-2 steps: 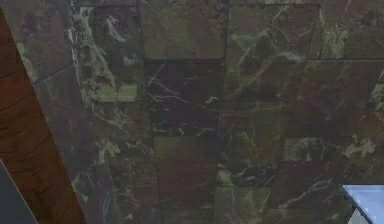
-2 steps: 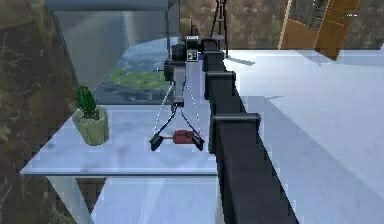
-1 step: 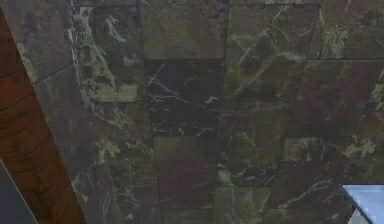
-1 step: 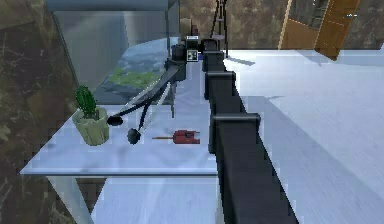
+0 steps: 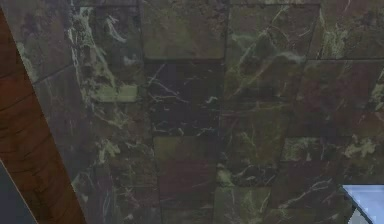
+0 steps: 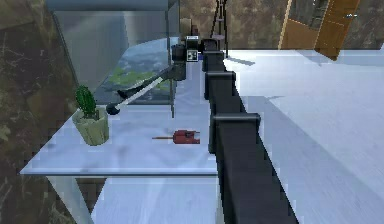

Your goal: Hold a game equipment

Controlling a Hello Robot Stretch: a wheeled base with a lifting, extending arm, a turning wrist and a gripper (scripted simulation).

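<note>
Dark veined marble floor (image 5: 200, 110) is viewed closely, downward, ahead; the pale blue flat table (image 6: 120, 155) is viewed sideways, its corner apparently shared.

The arm (image 6: 238, 150) is a near-black square bar of nested sections, each slimmer than the last, with a raised collar at every joint (three can be counted). Its top faces carry a dull grey sheen. In the upper middle of the frame it ends in small white squares (image 6: 191, 57) with black marks; left of them, the gripper (image 6: 179, 50) reaches down-left with long, thin fingers.
</note>
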